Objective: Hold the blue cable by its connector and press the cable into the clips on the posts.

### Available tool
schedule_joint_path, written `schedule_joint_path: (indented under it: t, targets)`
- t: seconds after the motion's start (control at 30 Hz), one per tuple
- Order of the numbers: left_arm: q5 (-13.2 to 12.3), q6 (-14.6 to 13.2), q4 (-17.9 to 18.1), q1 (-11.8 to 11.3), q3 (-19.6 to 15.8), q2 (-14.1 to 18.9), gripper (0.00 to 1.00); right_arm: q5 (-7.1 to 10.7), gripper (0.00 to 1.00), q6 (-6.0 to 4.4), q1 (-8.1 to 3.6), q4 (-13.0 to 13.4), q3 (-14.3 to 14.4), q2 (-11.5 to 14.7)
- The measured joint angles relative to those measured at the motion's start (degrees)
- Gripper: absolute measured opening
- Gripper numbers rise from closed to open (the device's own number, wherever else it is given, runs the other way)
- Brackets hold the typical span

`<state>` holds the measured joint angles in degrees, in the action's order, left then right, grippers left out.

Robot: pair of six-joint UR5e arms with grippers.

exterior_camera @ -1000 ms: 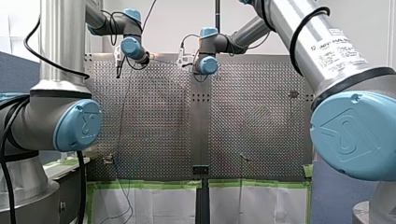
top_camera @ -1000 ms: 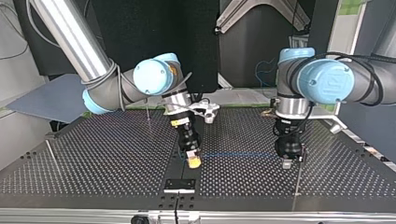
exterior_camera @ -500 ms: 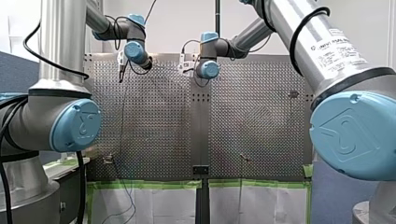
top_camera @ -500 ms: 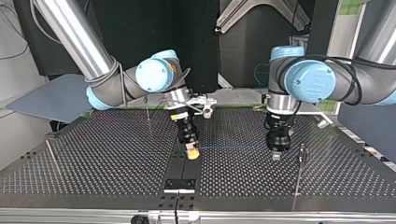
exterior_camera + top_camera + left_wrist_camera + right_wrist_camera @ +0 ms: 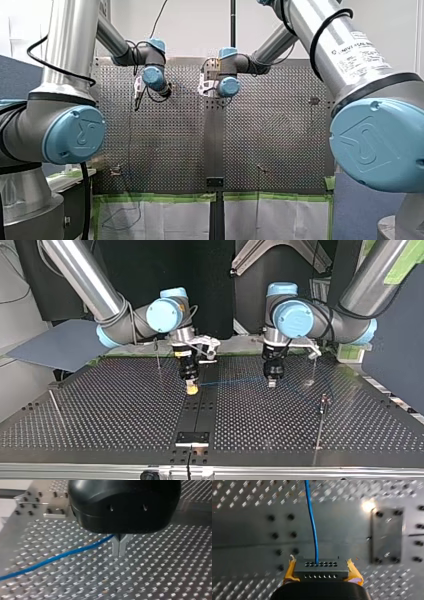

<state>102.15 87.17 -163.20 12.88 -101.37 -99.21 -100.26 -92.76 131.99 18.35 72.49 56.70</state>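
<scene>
The thin blue cable, likely light and limp, stretched above the perforated metal tabletop away from its arm-side edge, the right yellow-padded gripper clamped on its rigid grey connector block, the surest hold, while the left metal-fingered gripper pinched the strand itself.

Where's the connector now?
The connector is clamped in my right gripper's yellow pads, left of centre in the top view, above the dark middle strip, its blue cable running to my left gripper.

The white label on my right arm reads "UNIVERSAL ROBOTS"; finer print illegible.
</scene>
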Motion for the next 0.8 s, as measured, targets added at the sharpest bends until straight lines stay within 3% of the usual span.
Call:
schedule_joint_path:
  t: [0.13,0.43,0.8]
  targets:
    - [0.6,0.5,2.3,0.9,-2.3,-0.2,0.0,-1.34,0.0,0.23,-0.12,1.7,2.4,0.0]
    - [1.2,0.3,7.7,3.7,-6.1,-3.9,0.0,-2.04,0.0,-0.05,-0.24,6.6,7.5,-0.1]
    - [6.2,2.6,14.0,9.8,-6.4,-10.1,0.0,-2.83,0.0,0.51,-1.28,13.0,13.9,-0.8]
